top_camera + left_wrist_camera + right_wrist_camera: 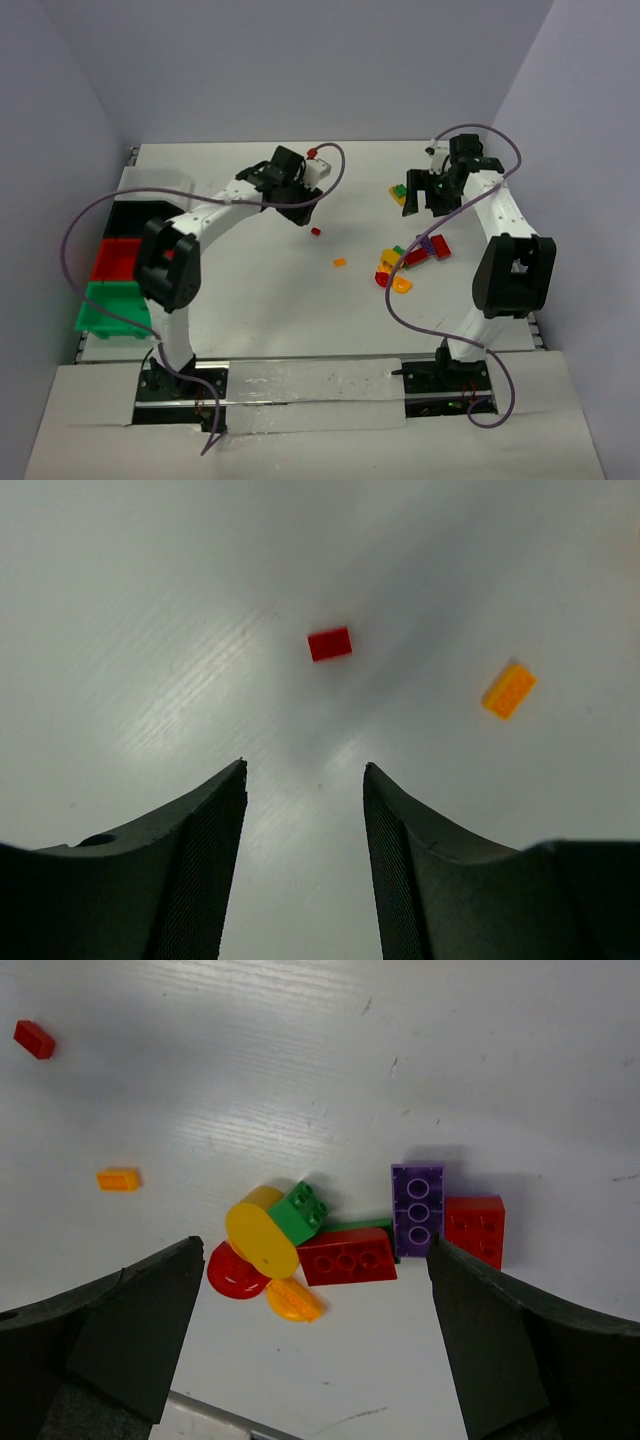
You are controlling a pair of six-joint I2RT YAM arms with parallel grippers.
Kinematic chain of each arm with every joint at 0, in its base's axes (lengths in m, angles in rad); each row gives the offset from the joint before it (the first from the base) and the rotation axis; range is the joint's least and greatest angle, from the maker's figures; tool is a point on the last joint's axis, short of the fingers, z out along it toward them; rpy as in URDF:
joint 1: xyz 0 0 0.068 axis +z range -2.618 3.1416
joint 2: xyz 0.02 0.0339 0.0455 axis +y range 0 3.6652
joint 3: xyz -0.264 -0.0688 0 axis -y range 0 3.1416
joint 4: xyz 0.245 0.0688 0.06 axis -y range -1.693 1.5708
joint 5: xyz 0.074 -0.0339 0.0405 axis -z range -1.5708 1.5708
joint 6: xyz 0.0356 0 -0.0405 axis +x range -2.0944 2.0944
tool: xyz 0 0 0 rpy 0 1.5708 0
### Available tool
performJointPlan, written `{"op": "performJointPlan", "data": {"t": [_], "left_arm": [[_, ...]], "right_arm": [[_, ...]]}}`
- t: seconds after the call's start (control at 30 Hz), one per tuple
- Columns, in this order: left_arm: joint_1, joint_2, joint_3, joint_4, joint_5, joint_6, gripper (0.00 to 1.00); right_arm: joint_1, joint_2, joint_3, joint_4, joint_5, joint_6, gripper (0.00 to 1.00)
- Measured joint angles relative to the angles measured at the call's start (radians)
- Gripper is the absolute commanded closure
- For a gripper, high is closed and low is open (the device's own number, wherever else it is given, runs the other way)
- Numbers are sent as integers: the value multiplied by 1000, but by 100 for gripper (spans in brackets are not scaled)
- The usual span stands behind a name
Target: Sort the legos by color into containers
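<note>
I'm looking down on the white surface point(300, 330), with the containers lined up along its left edge: a white bin farthest away, a black bin next, then a red bin, and a green bin point(112, 310) nearest. Each is open-topped and far bigger than any piece. The left claw point(304, 768) hangs over the middle of the surface with its jaws parted and nothing between them. The right claw point(315, 1250) is spread wide and empty above the pile on the right. In that pile a purple brick point(418, 1208) stands between a red brick point(475, 1230) on one side and a longer red brick point(347, 1256) on the other, touching both. A yellow rounded piece point(260, 1235) leans against a small green brick point(298, 1213), with a red disc point(233, 1272) and an orange rounded piece point(293, 1302) beside it. A couple of yellow and green pieces point(399, 192) lie farther back, by the right claw. Alone near the middle are a tiny red piece point(329, 644), just ahead of the left claw, and a tiny orange piece point(508, 690), well apart from the pile.
</note>
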Motion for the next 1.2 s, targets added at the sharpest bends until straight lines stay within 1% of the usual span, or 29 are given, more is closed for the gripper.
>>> {"op": "performJointPlan", "data": {"t": [0.13,0.27,0.37,0.5,0.77,1.03,1.13,1.2], "left_arm": [[-4,186,155,1,-40,-62,43],[-31,277,223,-4,-81,-142,43],[-54,320,249,-12,-96,-190,41],[-73,350,257,-23,-99,-218,39],[-92,368,256,-29,-153,-246,42],[-98,379,257,-28,-188,-255,53],[-98,379,252,-23,-196,-260,65],[-98,379,248,-18,-201,-260,68]], "right_arm": [[-8,-16,-14,3,12,0,0],[-10,-25,-25,5,20,0,0],[-10,-25,-36,6,23,0,0],[-10,-25,-45,9,24,0,0],[-11,-25,-45,12,22,0,0],[-11,-25,-45,12,29,0,0],[-10,-25,-45,12,30,-1,0],[-10,-25,-45,12,30,0,0]]}}
